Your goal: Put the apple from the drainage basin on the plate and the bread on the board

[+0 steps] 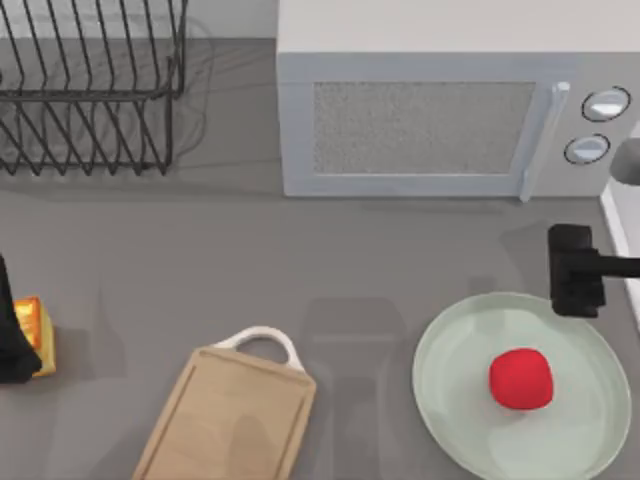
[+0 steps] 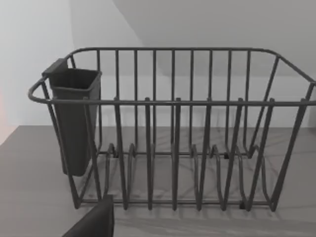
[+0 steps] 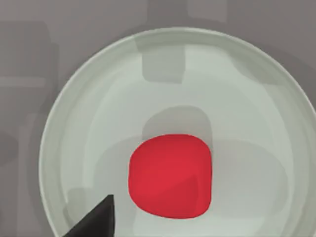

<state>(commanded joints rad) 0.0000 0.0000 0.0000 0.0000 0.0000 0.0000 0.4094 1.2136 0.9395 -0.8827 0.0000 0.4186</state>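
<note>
The red apple [image 1: 521, 379] [image 3: 170, 175] lies free on the pale-green plate [image 1: 450, 370] [image 3: 98, 98] at the front right. My right gripper [image 1: 575, 275] hovers over the plate's far rim, apart from the apple and open; one dark fingertip [image 3: 96, 219] shows in the right wrist view. At the table's far left edge sits the bread [image 1: 32, 335], orange-topped. My left gripper [image 1: 12, 345] stands right beside it, covering its left side, open. The wooden board [image 1: 230, 420] with its white loop handle lies bare at the front, left of centre. The wire drainage basin [image 1: 90, 90] [image 2: 173, 148] holds no food.
A white microwave [image 1: 420, 120] stands along the back, centre to right. The drainage basin carries a dark cutlery cup [image 2: 74, 118] on one end. A white object [image 1: 625, 200] sits at the right edge. Open grey tabletop lies between bread, board and plate.
</note>
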